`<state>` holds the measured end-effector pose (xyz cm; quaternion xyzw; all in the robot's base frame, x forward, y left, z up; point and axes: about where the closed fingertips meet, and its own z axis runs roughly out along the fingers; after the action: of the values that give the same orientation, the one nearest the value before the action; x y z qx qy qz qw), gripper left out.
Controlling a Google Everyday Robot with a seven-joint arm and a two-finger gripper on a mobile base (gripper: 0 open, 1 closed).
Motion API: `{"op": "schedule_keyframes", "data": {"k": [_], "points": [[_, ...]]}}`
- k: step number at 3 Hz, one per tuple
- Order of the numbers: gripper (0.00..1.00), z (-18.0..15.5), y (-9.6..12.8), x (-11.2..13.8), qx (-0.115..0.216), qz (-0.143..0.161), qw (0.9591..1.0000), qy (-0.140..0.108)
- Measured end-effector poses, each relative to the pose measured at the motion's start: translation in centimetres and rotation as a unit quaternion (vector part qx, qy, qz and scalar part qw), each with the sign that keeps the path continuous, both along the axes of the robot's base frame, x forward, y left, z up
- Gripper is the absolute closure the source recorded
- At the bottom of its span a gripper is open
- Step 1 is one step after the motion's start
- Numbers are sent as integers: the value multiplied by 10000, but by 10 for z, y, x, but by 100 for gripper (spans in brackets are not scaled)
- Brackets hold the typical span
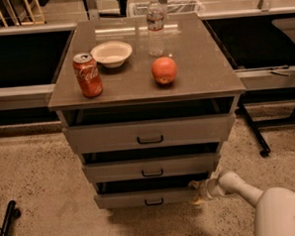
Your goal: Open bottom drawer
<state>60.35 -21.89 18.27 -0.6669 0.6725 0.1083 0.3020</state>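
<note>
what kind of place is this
Probably a lab or workshop test area: a grey drawer cabinet on speckled floor, long workbenches behind. The gripper is at the right end of the bottom drawer.

Hand (197, 191) at bottom drawer (142, 197) right corner; drawer interior dark, unreadable; arm (236, 184) cropped at lower-right edge.

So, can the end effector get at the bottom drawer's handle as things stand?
Probably yes. The end effector sits at the right end of the bottom drawer, level with its front. Nothing stands in front of the handle, so a sideways move to the drawer's middle looks unobstructed.
</note>
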Motion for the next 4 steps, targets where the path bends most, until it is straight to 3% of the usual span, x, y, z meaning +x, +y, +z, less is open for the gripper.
{"op": "schedule_keyframes", "data": {"k": [1,2,3,4], "points": [[0,-8,13,-16,-14,389,9990,231],[0,-11,16,-19,-4,462,9985,305],[27,-7,14,-39,44,516,9976,455],[43,-7,15,-60,90,573,9963,642]]}}
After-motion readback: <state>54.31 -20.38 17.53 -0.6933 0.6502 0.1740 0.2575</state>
